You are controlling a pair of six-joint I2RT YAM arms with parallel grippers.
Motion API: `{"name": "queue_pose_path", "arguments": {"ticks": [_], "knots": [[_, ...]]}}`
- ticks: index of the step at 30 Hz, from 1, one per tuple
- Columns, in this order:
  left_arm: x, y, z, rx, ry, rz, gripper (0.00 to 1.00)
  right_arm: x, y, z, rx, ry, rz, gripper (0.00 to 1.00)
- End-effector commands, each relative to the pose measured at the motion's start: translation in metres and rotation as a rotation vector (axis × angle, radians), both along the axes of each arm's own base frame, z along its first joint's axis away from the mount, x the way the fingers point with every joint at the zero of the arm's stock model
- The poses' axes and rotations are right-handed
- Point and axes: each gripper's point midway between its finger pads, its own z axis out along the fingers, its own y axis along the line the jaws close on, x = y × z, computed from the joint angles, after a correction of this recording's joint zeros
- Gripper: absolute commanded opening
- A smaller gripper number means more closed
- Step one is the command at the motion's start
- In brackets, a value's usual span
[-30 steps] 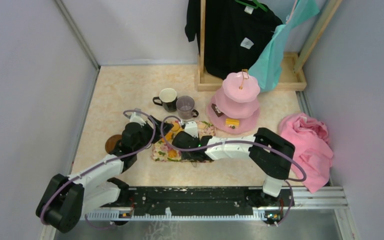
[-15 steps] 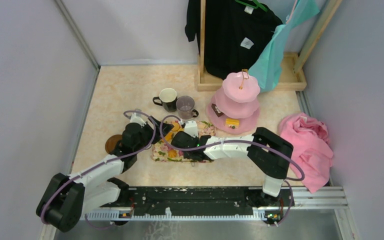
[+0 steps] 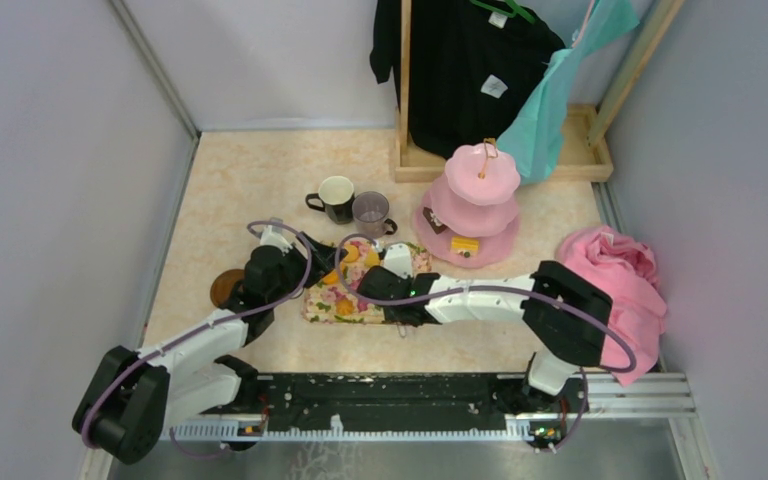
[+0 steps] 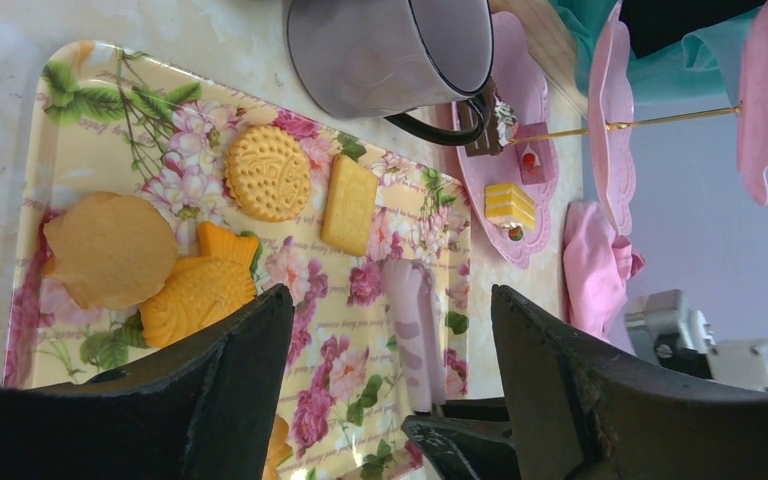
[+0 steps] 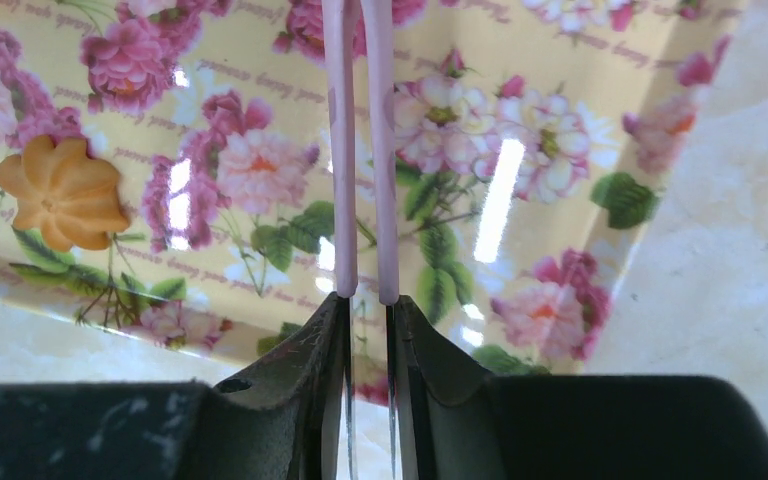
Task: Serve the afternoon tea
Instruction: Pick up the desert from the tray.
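Note:
Several orange and yellow snacks lie on the flower-patterned tray: a round cookie, a rectangular biscuit, a fish-shaped cake and a flower cookie. The pink three-tier stand holds a yellow cake slice and a brown piece on its bottom tier. Behind the tray stand the black mug and the smoky mug. One brown coaster lies at the left. My left gripper hovers open over the tray's left end. At the tray's near edge, my right gripper is shut on pink tongs.
A wooden clothes rack with a black shirt and a teal garment stands at the back. A crumpled pink cloth lies at the right. Grey walls close in on both sides.
My right gripper's jaws have closed on the pink tongs, and the right arm has shifted to the right along the tray's near edge. The left arm has not moved.

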Motion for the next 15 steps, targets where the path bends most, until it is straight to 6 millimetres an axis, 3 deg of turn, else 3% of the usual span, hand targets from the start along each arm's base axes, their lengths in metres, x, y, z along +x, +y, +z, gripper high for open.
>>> {"name": "queue_pose_path", "arguments": {"ticks": [1, 5, 8, 15], "knots": [[0.005, -0.002, 0.009, -0.016, -0.026, 0.000, 0.78, 0.009, -0.012, 0.029, 0.036, -0.068, -0.035, 0.00], [0.007, -0.002, 0.008, -0.010, -0.021, 0.000, 0.78, 0.009, -0.020, 0.035, 0.043, -0.074, -0.039, 0.00], [0.008, -0.002, 0.005, -0.004, -0.016, -0.001, 0.78, 0.008, -0.015, 0.044, 0.081, -0.078, -0.023, 0.00], [0.008, -0.005, 0.004, -0.009, -0.012, -0.010, 0.77, 0.008, 0.008, 0.048, 0.134, -0.052, 0.014, 0.19]]}}
